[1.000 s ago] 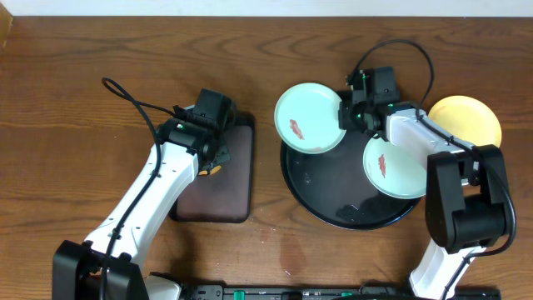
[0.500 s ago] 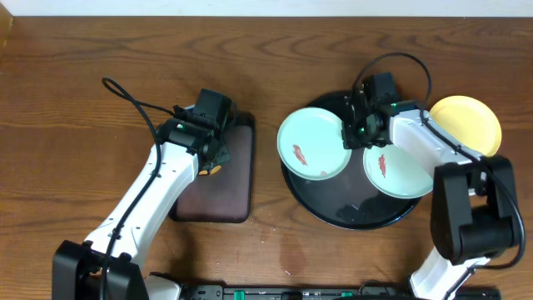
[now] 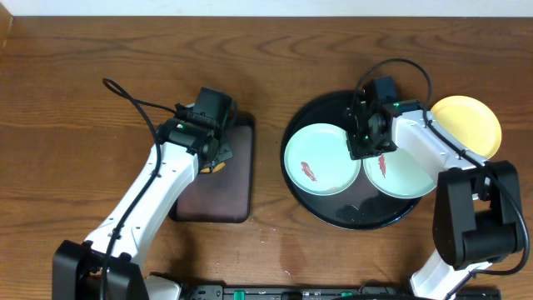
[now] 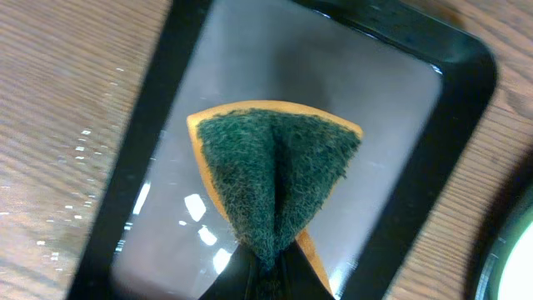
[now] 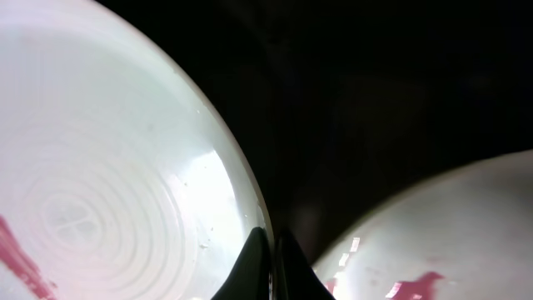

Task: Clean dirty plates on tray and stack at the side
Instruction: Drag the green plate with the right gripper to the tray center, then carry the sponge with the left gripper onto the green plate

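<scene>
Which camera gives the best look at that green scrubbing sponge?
The left wrist view: the sponge sits mid-frame, green pad folded over orange foam, pinched in the left gripper over the rectangular tray. Overhead shows only an orange sliver under the arm; the right wrist view shows none.

A small rectangular dark tray (image 3: 226,193) with rounded corners and a raised glossy rim lies left of centre. Over its flat floor is a sponge (image 4: 275,171), folded into a wedge with the dark green scouring face outward and orange foam showing along the edges. Whether the sponge touches the floor cannot be told.
</scene>
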Motion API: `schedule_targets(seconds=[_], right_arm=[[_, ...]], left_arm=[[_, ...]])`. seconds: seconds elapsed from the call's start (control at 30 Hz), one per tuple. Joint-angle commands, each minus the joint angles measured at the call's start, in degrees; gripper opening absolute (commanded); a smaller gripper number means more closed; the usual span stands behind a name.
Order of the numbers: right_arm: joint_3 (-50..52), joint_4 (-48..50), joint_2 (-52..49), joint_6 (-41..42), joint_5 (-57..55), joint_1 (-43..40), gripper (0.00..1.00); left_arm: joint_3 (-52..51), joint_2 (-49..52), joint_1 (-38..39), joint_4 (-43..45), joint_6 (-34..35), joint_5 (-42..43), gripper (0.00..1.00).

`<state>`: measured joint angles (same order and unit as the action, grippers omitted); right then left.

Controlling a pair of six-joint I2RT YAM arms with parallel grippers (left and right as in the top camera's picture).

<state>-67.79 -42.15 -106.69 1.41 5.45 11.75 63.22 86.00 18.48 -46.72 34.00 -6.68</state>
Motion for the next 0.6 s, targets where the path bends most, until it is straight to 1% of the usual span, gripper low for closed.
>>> schedule_targets(seconds=[0.0,0.2,0.3,0.37,0.5,0.57], right_arm=[[-0.02,0.07,0.94,-1.05,-7.02,-0.94,0.01],[-0.02,1.05,0.94,-1.07,-7.82,-0.94,0.01],[-0.02,1.36,0.94,-1.07,-7.80,-0.94,0.01],[0.00,1.29,0.94,-1.05,-7.80,-0.94,0.01],[0.07,1.60,0.94,-1.01,-8.35,-0.94,0.01],[0.09,1.81,0.94,0.74,-10.25,-0.94,0.01]], left_arm=[[-0.39,0.17,-0.02,0.74,-1.51,3.72,0.08],[-0.39,0.17,-0.02,2.89,-4.90,7.85,0.07],[-0.39,0.17,-0.02,3.15,-4.87,8.07,0.08],[-0.39,0.17,-0.02,3.10,-4.85,9.73,0.07],[-0.39,0.17,0.17,4.44,-4.83,22.73,0.07],[-0.39,0.17,0.94,6.69,-4.83,28.37,0.08]])
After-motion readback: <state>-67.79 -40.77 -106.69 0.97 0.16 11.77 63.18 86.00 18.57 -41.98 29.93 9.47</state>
